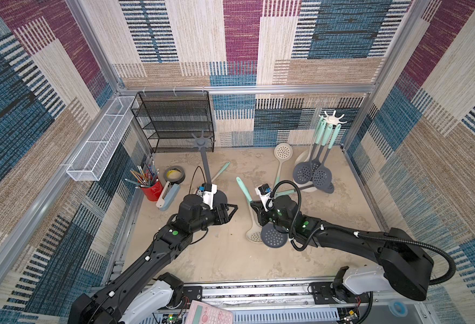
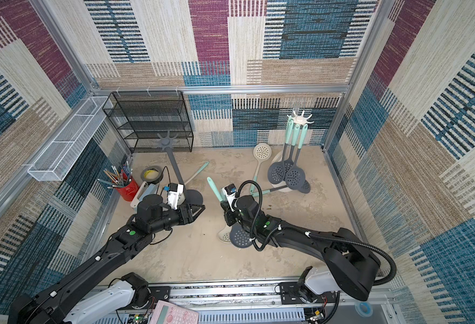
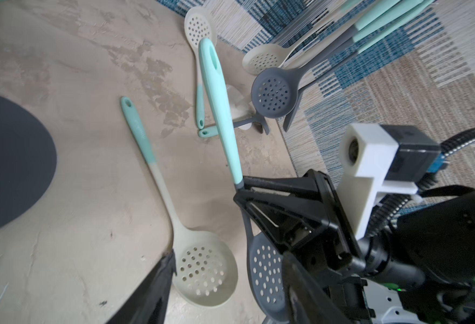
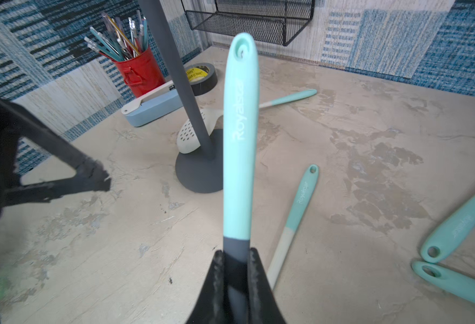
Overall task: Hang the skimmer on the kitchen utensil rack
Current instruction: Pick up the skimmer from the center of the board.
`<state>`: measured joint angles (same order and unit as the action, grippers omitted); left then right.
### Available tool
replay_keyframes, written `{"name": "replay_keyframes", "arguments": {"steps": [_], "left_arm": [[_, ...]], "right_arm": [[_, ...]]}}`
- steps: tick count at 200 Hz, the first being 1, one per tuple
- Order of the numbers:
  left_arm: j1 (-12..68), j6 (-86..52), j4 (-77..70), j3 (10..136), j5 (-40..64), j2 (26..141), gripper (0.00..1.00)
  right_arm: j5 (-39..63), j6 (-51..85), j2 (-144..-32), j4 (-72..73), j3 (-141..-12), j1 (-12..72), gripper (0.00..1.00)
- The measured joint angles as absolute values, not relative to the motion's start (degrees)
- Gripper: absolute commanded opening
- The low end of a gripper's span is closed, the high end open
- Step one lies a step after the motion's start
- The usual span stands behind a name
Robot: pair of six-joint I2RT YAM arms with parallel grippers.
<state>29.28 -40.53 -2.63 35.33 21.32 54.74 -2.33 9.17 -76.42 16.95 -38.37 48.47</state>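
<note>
The grey skimmer [image 4: 240, 140] is found clamped in the right gripper [image 4: 236, 254], whose jaws are closed on the dark neck just below the mint handle. The utensil is carried clear of the table [image 1: 230, 261], handle uppermost and tilted, with its perforated head hanging beneath the wrist, as seen in both top views. The hanging hole [image 4: 241, 50] at the handle's tip is unobstructed, and no hook is engaged. The left gripper [image 1: 232, 213] is held near the base of the grey rack [image 1: 201, 142]; its jaws are seen apart and nothing is held between them. The grey rack's hooks are all bare, whereas several skimmers are already hung on the white rack [image 1: 333, 119] at the far right. Which stand is intended cannot be determined from the views, though the held handle is pointed toward the grey one. Pick-up and lift are judged complete; transport to a hook, threading of the hole and release are judged outstanding. Other skimmers, among them a cream skimmer [image 3: 202, 269] beside the right arm, are noted lying on the table and are not in hand.
</note>
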Motion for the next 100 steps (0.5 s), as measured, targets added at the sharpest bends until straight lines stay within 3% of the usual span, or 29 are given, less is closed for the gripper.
{"name": "replay_keyframes", "arguments": {"steps": [100], "left_arm": [[29.7, -40.7, -23.5, 36.4, 20.8, 63.1, 0.56]], "right_arm": [[4.5, 9.0, -69.9, 23.1, -34.2, 48.6, 0.09]]}}
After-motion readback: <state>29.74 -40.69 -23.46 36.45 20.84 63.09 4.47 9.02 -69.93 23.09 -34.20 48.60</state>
